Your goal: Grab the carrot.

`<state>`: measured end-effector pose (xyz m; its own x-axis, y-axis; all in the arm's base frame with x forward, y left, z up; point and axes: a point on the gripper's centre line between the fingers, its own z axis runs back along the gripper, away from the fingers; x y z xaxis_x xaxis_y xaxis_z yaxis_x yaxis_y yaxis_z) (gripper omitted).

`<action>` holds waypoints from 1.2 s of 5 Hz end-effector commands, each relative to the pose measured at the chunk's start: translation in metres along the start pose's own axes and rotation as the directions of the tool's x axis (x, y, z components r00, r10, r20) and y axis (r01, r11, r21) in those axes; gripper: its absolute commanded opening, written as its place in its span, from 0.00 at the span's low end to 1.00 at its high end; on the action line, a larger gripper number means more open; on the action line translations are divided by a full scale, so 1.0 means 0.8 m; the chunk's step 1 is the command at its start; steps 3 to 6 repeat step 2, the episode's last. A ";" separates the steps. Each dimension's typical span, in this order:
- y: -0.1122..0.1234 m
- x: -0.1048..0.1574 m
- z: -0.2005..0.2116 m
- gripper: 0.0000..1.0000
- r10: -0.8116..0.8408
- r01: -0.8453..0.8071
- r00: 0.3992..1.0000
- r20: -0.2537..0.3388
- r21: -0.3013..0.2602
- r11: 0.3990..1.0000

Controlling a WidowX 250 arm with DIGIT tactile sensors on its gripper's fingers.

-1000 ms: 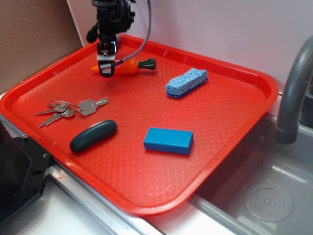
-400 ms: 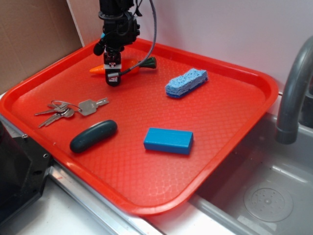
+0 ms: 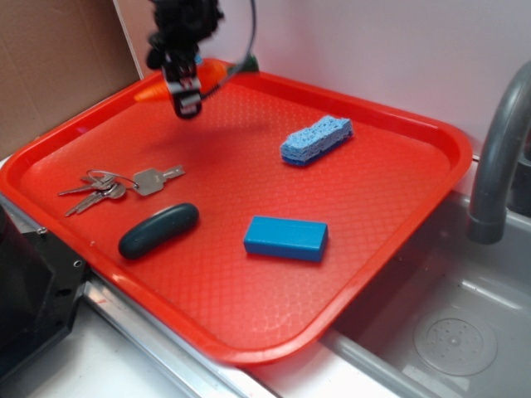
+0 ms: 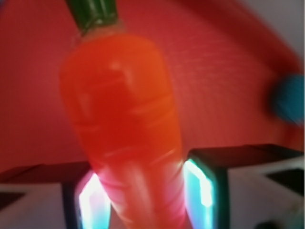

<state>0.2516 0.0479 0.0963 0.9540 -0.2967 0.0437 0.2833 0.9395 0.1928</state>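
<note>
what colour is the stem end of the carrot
Dark green, above the orange body of the carrot. The wrist view shows it best.

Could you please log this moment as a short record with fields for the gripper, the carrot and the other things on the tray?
gripper: shut on the carrot, raised over the tray's far left corner
carrot: orange, green stem, clamped between the fingers, off the tray
tray: red, beside the sink
keys: left side
sponge: far right
blue block: near middle
dark oval case: near left
</note>
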 end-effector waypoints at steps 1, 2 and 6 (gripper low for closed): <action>-0.023 -0.035 0.148 0.00 0.483 -0.478 0.876 0.009 -0.125 0.869; -0.019 -0.033 0.211 0.00 0.473 -0.465 0.880 0.044 -0.119 0.877; -0.019 -0.033 0.211 0.00 0.473 -0.465 0.880 0.044 -0.119 0.877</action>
